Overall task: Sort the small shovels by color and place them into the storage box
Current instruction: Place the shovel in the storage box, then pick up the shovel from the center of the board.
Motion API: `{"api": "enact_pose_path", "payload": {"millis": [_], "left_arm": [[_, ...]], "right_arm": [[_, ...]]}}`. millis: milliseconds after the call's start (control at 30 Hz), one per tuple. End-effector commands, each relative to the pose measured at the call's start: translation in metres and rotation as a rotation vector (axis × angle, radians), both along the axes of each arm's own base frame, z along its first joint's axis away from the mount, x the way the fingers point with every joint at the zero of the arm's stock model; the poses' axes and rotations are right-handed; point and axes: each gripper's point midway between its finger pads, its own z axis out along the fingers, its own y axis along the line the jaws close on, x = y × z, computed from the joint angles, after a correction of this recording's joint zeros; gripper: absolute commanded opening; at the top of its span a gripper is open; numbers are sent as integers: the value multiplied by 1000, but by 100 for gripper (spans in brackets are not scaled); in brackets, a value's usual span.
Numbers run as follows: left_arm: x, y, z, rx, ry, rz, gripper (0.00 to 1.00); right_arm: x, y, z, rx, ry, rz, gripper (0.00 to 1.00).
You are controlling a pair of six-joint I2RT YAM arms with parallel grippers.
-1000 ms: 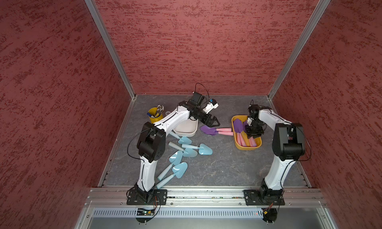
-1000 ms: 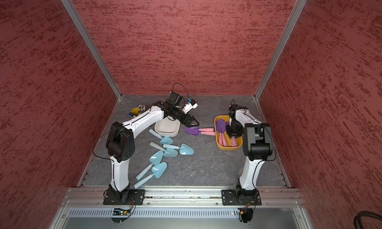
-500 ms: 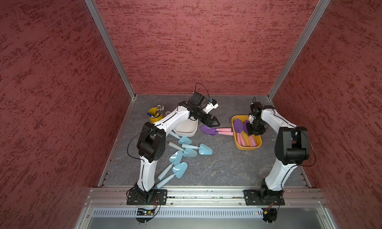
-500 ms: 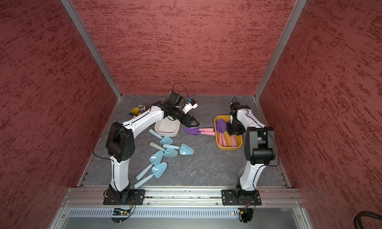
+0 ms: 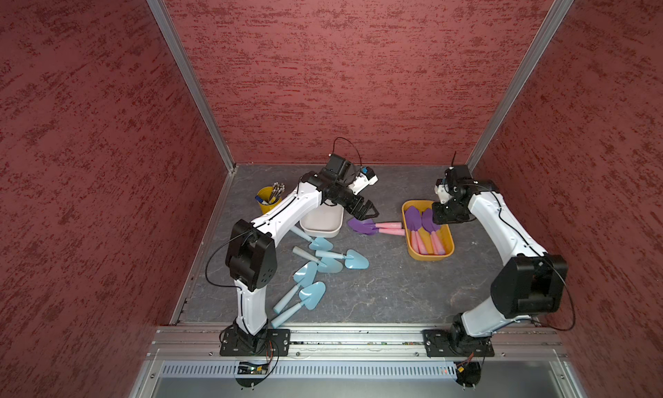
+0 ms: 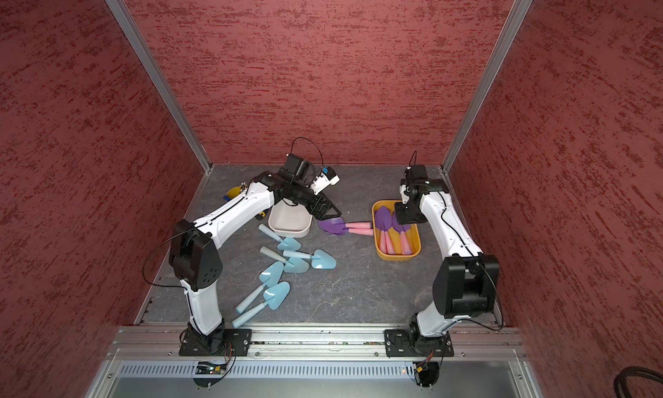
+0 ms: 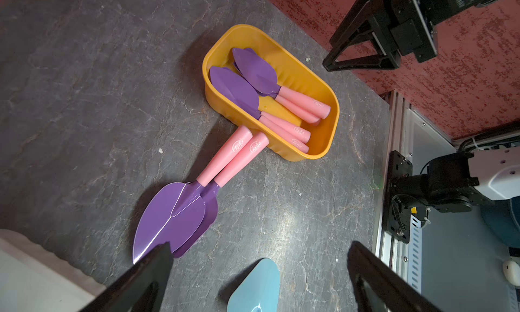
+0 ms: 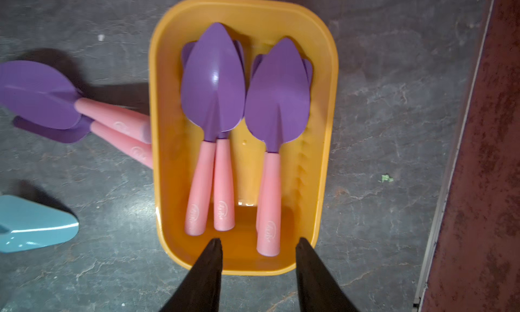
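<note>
Several purple shovels with pink handles (image 8: 213, 99) lie in the yellow storage box (image 8: 160, 127), which also shows in both top views (image 5: 430, 258) (image 6: 398, 258). Two more purple shovels (image 7: 180, 212) (image 5: 362, 225) lie stacked on the table, handles touching the box. Several light blue shovels (image 5: 330, 261) are scattered on the table's left half. My left gripper (image 7: 259, 244) (image 5: 362, 211) hangs wide open above the purple blades, holding nothing. Over the box's far end, my right gripper (image 8: 259, 240) (image 5: 450, 215) is open and holds nothing.
A beige box (image 5: 321, 231) sits under my left forearm, next to the loose purple shovels. A yellow cup of pens (image 5: 267, 198) stands at the back left. The enclosure's red walls close in the table on three sides.
My right gripper has opened a little and drawn slightly back over the yellow box, its elbow swinging toward the front right. The left arm has hardly moved.
</note>
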Motion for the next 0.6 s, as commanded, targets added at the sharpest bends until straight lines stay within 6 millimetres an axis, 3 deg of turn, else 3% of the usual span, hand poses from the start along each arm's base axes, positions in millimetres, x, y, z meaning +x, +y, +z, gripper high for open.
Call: {"api": "enact_pose_path", "payload": {"millis": [0, 233, 433, 567], "left_arm": [[-12, 16, 14, 22, -27, -24, 100], [-34, 51, 27, 49, -33, -41, 100], [-48, 90, 30, 16, -14, -19, 100], [-52, 115, 24, 12, -15, 25, 100]], "right_arm": [[2, 22, 29, 42, -102, 106, 46], [-4, 59, 61, 86, -243, 270, 44], [-5, 86, 68, 46, -266, 395, 42], [-5, 108, 58, -1, -216, 507, 41]]}}
